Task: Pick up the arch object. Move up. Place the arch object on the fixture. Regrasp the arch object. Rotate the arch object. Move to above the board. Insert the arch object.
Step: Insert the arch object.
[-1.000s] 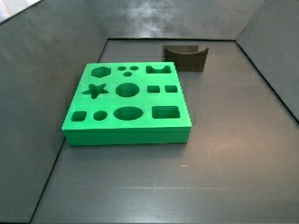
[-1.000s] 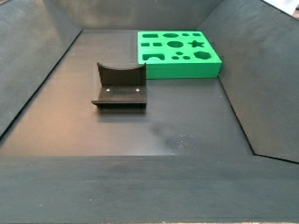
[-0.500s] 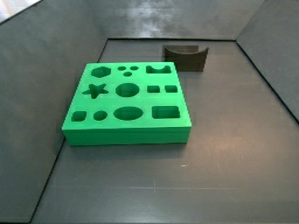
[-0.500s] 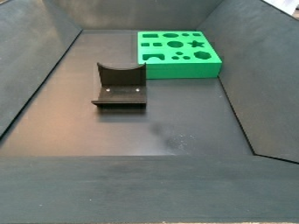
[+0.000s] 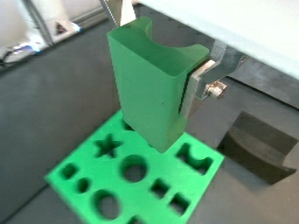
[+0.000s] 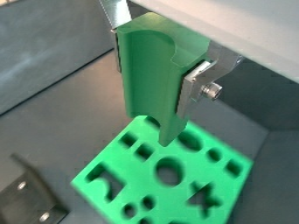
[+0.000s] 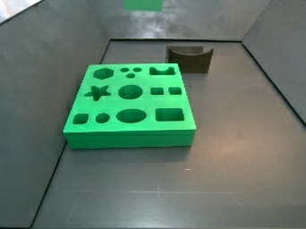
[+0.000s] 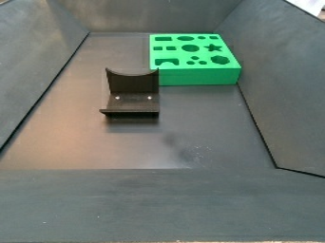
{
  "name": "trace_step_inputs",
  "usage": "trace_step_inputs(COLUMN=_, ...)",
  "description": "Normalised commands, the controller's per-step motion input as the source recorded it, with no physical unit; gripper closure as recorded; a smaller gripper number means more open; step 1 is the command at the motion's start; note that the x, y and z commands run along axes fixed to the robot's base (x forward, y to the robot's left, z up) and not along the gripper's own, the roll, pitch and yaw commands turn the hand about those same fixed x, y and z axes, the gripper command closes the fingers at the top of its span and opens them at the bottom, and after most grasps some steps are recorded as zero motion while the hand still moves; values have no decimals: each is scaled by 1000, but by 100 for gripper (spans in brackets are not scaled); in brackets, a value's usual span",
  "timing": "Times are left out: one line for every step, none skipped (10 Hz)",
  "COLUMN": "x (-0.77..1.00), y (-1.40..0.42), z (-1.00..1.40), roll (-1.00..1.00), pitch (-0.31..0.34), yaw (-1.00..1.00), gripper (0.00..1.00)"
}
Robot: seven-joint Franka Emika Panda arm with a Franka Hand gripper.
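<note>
In both wrist views my gripper [image 5: 158,63] [image 6: 158,66] is shut on the arch object [image 5: 149,87] [image 6: 149,83], a green block with a curved notch, held upright between the silver fingers [image 5: 201,80] [image 6: 198,80]. It hangs high above the board [image 5: 117,179] [image 6: 140,175], a bright green slab with many shaped cutouts. In a side view only the arch object's lower end [image 7: 143,4] shows, above the board [image 7: 131,103]. The board [image 8: 193,57] and the dark brown fixture [image 7: 191,57] [image 8: 129,92] stand on the floor. The fixture [image 5: 263,144] [image 6: 30,197] lies off beside the board.
Dark sloping walls [image 7: 48,54] [image 8: 38,66] enclose the grey floor [image 7: 180,179] [image 8: 165,133]. The board sits close to one wall, with the fixture a short way from it.
The arch object's lower end has come into a side view at its top edge, where nothing showed before. Board and fixture have not moved.
</note>
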Motion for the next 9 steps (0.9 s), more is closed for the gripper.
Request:
trace_step_inputs(x=409, y=583, z=-1000, roll=0, pitch=60, yaw=40, gripper=100)
trace_step_inputs(x=326, y=429, z=-1000, roll=43, pitch=0, yaw=289, gripper=100)
trace_step_inputs(x=229, y=377, z=-940, roll=60, pitch=-51, yaw=509, gripper=100)
trace_step_inputs(x=77, y=357, z=-897, roll=79, pitch=-110, yaw=594, gripper=100)
trace_step_inputs(x=0, y=300, z=-889, roll=103, pitch=-133, yaw=406, gripper=100)
trace_step_inputs(x=-54, y=271, z=-886, roll=0, pitch=-120, yaw=103, gripper=100)
trace_step_inputs(x=0, y=217, z=-940, roll=0, pitch=-99, yaw=63, gripper=100)
trace_step_inputs(x=20, y=169, z=-866, roll=0, pitch=-64, yaw=0, gripper=100)
trace_step_inputs(x=131, y=77, z=-626, roll=0, pitch=-11, yaw=0, gripper=100)
